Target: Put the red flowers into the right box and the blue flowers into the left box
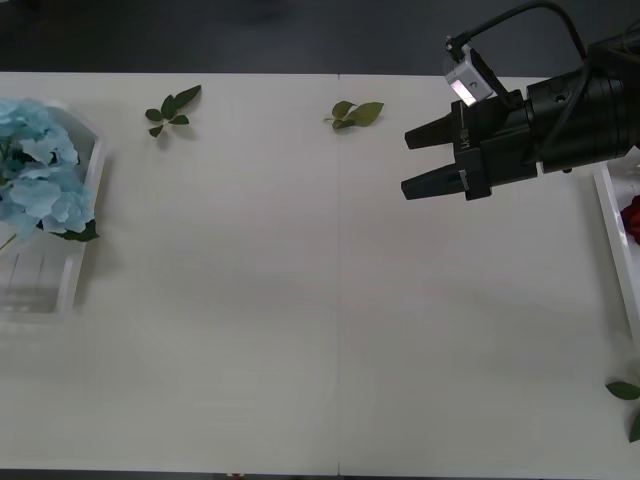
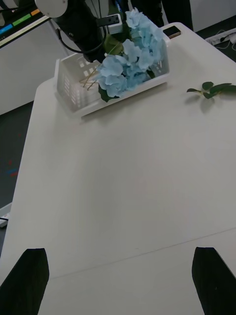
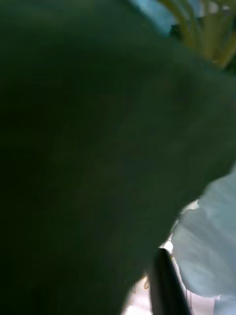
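Observation:
The blue flowers (image 1: pixel 38 170) lie in the left box (image 1: pixel 88 215) at the table's left edge; in the right wrist view the blue flowers (image 2: pixel 129 54) fill the far end of the left box (image 2: pixel 73 91). My left arm (image 2: pixel 81 27) reaches down just behind them. Its wrist view is pressed against a dark green leaf (image 3: pixel 88 147) and pale blue petals (image 3: pixel 209 246), with one black finger (image 3: pixel 167 283) showing. My right gripper (image 1: pixel 406 163) hovers open and holds nothing above the table's back right. A red flower (image 1: pixel 631 216) peeks from the right box (image 1: pixel 612 215).
Two loose green leaf sprigs lie near the table's back edge, one (image 1: pixel 172 108) at the left and one (image 1: pixel 357 113) near the middle. More leaves (image 1: pixel 625 391) lie at the front right corner. Bare white tabletop (image 1: pixel 320 300) spans the space between the boxes.

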### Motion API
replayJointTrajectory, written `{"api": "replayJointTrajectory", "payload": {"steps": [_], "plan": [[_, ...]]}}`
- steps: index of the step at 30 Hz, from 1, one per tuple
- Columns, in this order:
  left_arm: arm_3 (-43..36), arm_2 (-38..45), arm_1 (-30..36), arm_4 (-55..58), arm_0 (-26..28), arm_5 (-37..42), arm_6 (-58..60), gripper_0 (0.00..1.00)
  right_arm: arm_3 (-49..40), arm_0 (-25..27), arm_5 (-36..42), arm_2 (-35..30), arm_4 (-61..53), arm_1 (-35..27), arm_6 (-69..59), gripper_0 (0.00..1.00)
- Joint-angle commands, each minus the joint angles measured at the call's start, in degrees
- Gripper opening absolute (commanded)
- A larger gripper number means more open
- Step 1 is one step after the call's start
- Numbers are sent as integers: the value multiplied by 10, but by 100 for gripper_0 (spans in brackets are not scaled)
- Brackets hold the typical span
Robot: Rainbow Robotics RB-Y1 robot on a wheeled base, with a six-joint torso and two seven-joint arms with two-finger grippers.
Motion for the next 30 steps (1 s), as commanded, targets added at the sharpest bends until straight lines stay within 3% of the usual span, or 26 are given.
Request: {"api": "replayJointTrajectory", "payload": {"steps": [1, 11, 18, 24, 30], "plan": [[-15, 37, 13, 29, -16, 15, -7, 100, -15, -6, 3, -6, -4, -5, -16, 85], [-70, 186, 13, 125, -17, 137, -151, 100, -15, -6, 3, -6, -4, -5, -16, 85], [-108, 285, 13, 241, -16, 232, -341, 100, -15, -6, 3, -6, -4, -5, -16, 85], [-109, 297, 13, 397, -16, 279, -481, 100, -15, -6, 3, -6, -4, -5, -16, 85], [-109, 241, 15, 554, -15, 298, -616, 100, -15, -6, 3, -6, -4, -5, -16, 85]]}}
